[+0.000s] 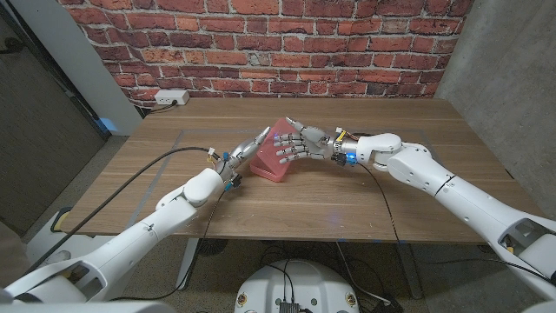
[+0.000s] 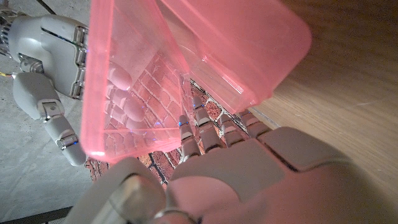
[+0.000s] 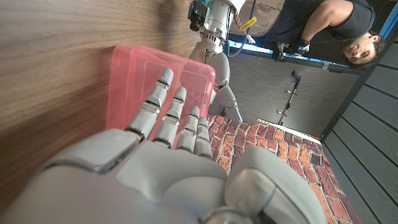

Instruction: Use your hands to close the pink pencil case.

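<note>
Grey and jointed, both hands meet at the pink pencil case (image 1: 274, 155), which sits near the middle of the wooden table (image 1: 391, 209). The left hand (image 1: 250, 144) reaches in from the case's left side, its fingers (image 2: 198, 124) stretched against the translucent lid; nothing is clasped, and the fingers lie straight rather than curled. The right hand (image 1: 297, 143) comes from the case's right side with its fingers (image 3: 163, 109) spread and laid over the pink plastic, holding nothing. The case is a see-through pink box with rounded corners, its lid (image 2: 134, 68) raised at an angle above the tray, so it stands partly open. Behind the case, beyond the table's far edge, runs a red brick wall (image 1: 287, 43). In the right wrist view a person (image 3: 323, 25) stands beyond the table.
</note>
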Available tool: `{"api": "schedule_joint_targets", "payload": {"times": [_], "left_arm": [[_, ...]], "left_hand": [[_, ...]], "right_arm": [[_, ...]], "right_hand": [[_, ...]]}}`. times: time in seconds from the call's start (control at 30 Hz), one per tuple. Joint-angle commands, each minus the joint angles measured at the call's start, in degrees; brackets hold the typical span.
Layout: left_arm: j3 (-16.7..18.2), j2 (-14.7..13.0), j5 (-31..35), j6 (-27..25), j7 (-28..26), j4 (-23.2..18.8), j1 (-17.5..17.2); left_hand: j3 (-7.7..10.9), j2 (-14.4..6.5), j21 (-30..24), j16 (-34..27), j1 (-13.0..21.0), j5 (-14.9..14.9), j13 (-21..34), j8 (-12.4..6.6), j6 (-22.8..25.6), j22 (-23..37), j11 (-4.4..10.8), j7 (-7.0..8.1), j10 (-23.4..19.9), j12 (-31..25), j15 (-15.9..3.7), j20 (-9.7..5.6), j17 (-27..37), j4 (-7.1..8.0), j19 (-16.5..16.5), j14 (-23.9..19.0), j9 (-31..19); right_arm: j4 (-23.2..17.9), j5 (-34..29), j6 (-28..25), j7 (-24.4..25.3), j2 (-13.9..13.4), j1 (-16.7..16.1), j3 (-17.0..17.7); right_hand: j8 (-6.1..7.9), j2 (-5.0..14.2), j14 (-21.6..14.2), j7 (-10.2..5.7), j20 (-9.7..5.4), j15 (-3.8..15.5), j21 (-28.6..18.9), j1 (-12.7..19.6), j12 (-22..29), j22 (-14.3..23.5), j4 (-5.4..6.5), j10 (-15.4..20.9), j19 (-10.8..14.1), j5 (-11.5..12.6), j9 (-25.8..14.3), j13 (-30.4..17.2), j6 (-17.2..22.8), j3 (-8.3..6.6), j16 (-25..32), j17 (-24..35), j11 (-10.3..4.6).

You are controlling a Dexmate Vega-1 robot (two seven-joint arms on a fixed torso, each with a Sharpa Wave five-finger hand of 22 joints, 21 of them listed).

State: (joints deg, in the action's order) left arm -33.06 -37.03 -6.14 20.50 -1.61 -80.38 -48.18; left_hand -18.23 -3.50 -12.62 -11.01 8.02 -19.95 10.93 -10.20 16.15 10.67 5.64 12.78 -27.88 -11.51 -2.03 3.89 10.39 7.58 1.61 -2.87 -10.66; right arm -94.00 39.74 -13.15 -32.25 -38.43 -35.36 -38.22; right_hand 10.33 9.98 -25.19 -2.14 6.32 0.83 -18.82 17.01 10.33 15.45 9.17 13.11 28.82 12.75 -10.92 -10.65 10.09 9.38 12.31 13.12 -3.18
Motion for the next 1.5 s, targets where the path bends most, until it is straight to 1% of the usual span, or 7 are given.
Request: {"api": "schedule_joint_targets", "payload": {"times": [0.03,0.37,0.7,1.1,1.3,1.37,1.5], "left_arm": [[1.0,-0.9,0.9,-1.3,-2.2,-2.1,-1.4],[3.5,-3.4,2.7,-4.4,-6.7,-6.3,-4.0],[5.7,-5.6,4.4,-7.2,-10.5,-9.8,-6.7],[9.3,-4.3,7.8,-6.2,-21.1,-11.6,-10.4],[10.9,-4.7,8.5,-5.5,-22.8,-12.5,-11.2],[11.3,-4.9,8.8,-5.3,-23.1,-12.8,-11.5],[11.8,-5.0,8.9,-5.0,-23.2,-13.4,-12.3]], "left_hand": [[-0.01,-0.1,0.2,0.0,0.5,-0.5,-0.1,-0.65,0.3,0.1,0.26,-0.37,-0.4,-0.2,-4.16,0.16,0.1,-0.47,-0.2,0.0,-0.1],[0.04,-0.2,0.3,-0.2,1.0,-0.7,0.0,-1.92,3.3,0.1,0.57,-1.46,-1.5,-0.5,-3.96,0.24,0.2,-0.59,-0.3,-0.4,-0.1],[-0.1,-0.2,0.1,-1.2,1.3,-0.8,0.2,-3.56,8.3,0.3,1.11,-3.52,-4.8,-1.3,-4.03,0.77,0.4,-0.45,0.3,-3.1,-0.2],[-0.19,-0.2,-0.3,-2.3,1.4,-0.9,0.7,-4.65,12.2,0.4,2.11,-4.09,-7.6,-2.0,-5.73,0.14,0.7,-0.29,1.5,-6.3,-0.3],[-0.18,-0.2,-0.5,-2.4,1.5,-0.9,0.9,-4.91,13.1,0.4,2.34,-4.17,-8.3,-2.2,-5.96,-0.05,0.8,-0.33,1.8,-6.9,-0.3],[-0.18,-0.2,-0.5,-2.4,1.6,-0.9,1.0,-4.91,13.2,0.4,2.3,-4.16,-8.1,-2.2,-5.91,-0.1,0.8,-0.33,2.0,-6.9,-0.3],[-0.18,-0.2,-0.5,-2.4,1.6,-1.0,1.0,-4.89,13.2,0.4,2.39,-4.15,-8.2,-2.2,-5.83,-0.13,0.8,-0.34,2.0,-6.8,-0.3]], "right_arm": [[0.4,-2.6,0.1,-1.7,0.0,1.8,-1.2],[-0.2,-3.2,0.5,-1.3,-0.3,1.6,-1.0],[-0.3,-3.2,0.0,-1.3,-0.3,1.6,-1.0],[1.0,-4.0,0.0,-2.3,0.6,3.0,-1.9],[1.9,-6.3,1.1,-2.9,1.2,4.5,-2.9],[2.0,-6.9,1.6,-2.7,1.5,4.7,-3.0],[2.1,-7.7,2.0,-1.9,2.0,5.0,-3.2]], "right_hand": [[0.34,0.8,-1.1,-1.04,-0.65,0.32,-1.0,-1.0,0.2,0.8,0.13,-1.5,0.5,0.6,-0.1,-0.2,-0.2,-0.88,0.7,0.8,-0.92],[0.64,0.55,-1.7,-1.06,-0.65,0.6,-2.0,-1.6,0.8,1.6,0.22,-1.0,1.2,0.6,-0.1,-0.2,0.0,-1.48,1.1,1.5,-0.44],[0.74,0.27,-1.6,-0.9,-0.58,0.48,-2.4,-1.9,0.8,2.1,0.19,-1.3,1.1,0.6,-0.1,-0.2,0.1,-1.71,1.1,1.8,-0.5],[0.63,0.14,-2.6,-1.16,-0.78,0.81,-3.2,-2.4,0.6,2.9,0.13,-2.6,1.1,0.6,-0.1,-0.2,-0.5,-2.17,1.6,2.4,-0.56],[0.71,0.12,-5.9,-1.07,-1.79,1.62,-4.6,-2.9,0.8,4.0,0.02,-3.1,2.0,0.6,0.0,-0.2,-0.8,-2.84,3.1,3.3,-0.57],[0.92,0.11,-10.7,-0.89,-3.28,3.75,-6.9,-3.1,1.1,5.9,-0.27,-3.3,3.6,0.6,0.0,-0.2,-0.6,-3.97,5.4,4.9,-0.48],[1.09,0.09,-16.2,-0.34,-6.0,4.86,-10.5,-2.8,1.2,9.0,-0.91,-2.9,5.9,0.6,0.1,-0.2,0.0,-5.9,9.2,8.1,0.09]]}}
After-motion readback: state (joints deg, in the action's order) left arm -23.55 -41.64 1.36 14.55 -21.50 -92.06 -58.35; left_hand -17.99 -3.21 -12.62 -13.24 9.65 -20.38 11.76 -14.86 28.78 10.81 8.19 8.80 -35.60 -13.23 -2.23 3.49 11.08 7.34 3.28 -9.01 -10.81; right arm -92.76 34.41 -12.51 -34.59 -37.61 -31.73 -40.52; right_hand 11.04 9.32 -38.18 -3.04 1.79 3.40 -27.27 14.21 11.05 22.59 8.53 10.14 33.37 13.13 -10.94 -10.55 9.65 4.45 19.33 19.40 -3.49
